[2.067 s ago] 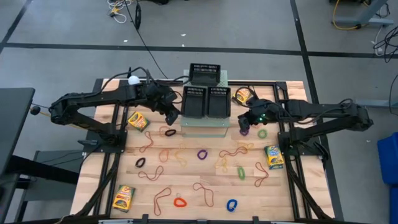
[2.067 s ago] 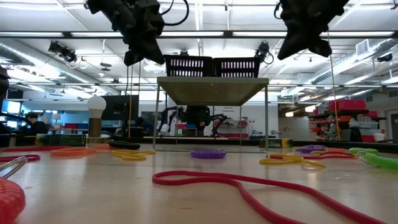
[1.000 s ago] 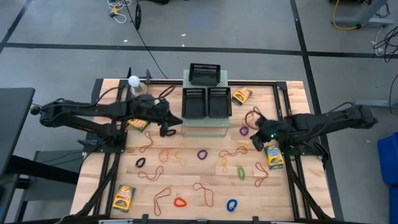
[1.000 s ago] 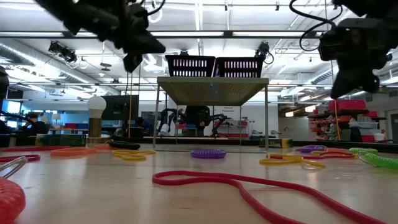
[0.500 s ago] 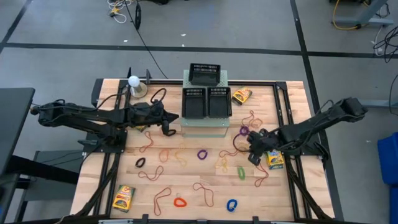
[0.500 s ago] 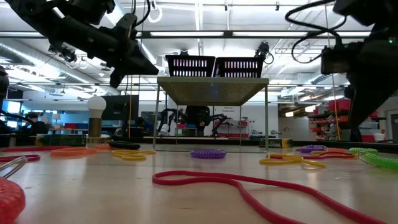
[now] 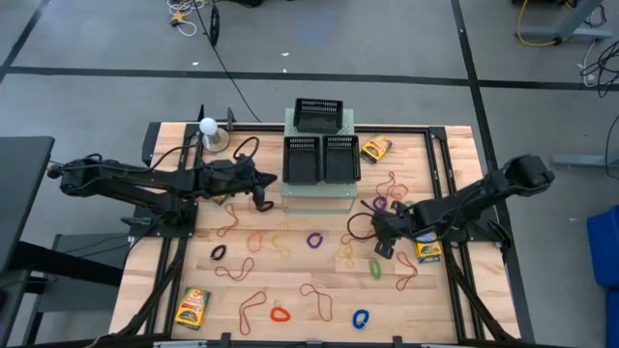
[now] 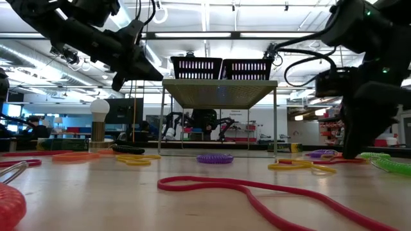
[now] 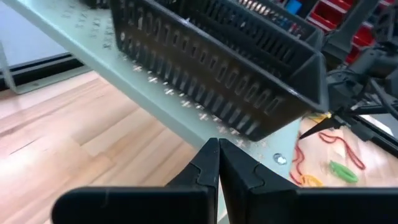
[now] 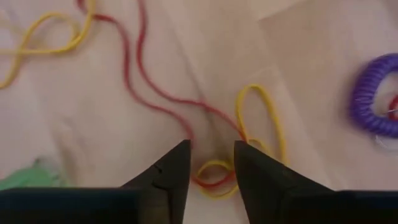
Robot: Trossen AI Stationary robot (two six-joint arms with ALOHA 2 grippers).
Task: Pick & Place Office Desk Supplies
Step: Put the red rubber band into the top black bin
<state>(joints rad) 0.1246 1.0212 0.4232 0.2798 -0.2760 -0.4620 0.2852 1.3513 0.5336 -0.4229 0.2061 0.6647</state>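
The right gripper (image 7: 379, 239) sits low over the table (image 7: 455, 300) right of centre in the overhead picture, its fingers (image 10: 171, 168) parted a little and empty. Between them in the wrist picture lies a tangle — a red rubber band (image 10: 140, 81) running lengthwise up and away from the tips, and a yellow rubber band (image 10: 264, 115) looped just beside it, its long axis roughly the same way. A purple loop (image 10: 376, 96) lies at the right edge there. A crayon box (image 7: 427, 250) lies just right of the gripper in the overhead picture. The left gripper (image 7: 259, 191) hangs left of centre beside the pale perforated box (image 9: 143, 81) carrying a black tray (image 9: 224, 59); its fingers (image 9: 208, 165) are pressed together, holding nothing.
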